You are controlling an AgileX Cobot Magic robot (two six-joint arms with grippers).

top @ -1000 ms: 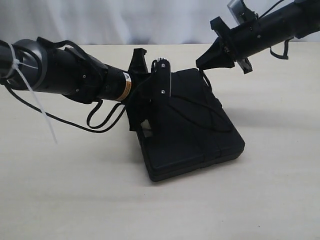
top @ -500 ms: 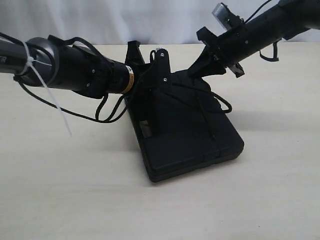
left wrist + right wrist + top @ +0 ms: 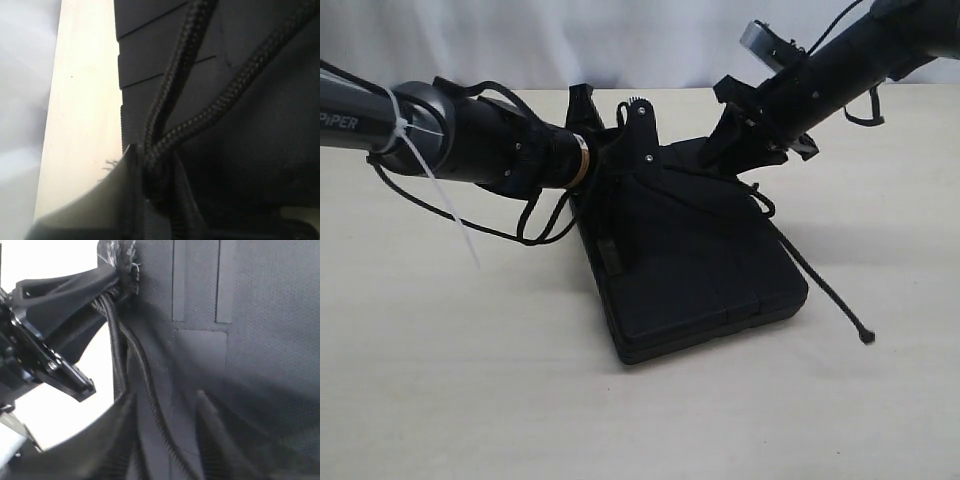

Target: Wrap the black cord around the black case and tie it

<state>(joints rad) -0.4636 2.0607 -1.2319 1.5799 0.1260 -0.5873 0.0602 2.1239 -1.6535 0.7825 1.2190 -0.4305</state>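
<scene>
The black case lies flat on the desk, between the two arms, with the black cord running in several strands across its upper face. The left gripper sits at the far left corner of the case, closed tight on the cord. In its wrist view two strands run together into the narrow gap between its fingers, and the right wrist view shows the frayed tuft poking out just past that pinch. The right gripper hovers low over the far right part of the case with its fingers spread. One strand runs between them, but nothing is clamped. From that side a loose tail drops off the right edge of the case and trails across the desk to its knobbed tip, well clear of either gripper. The wrap looks laid but not secured, so this seems to be the start of the tie. The next move probably calls for the right gripper to take up the loose tail and cross it under a taut strand. The left gripper would need to hold its end firm so that the turns do not slacken.
</scene>
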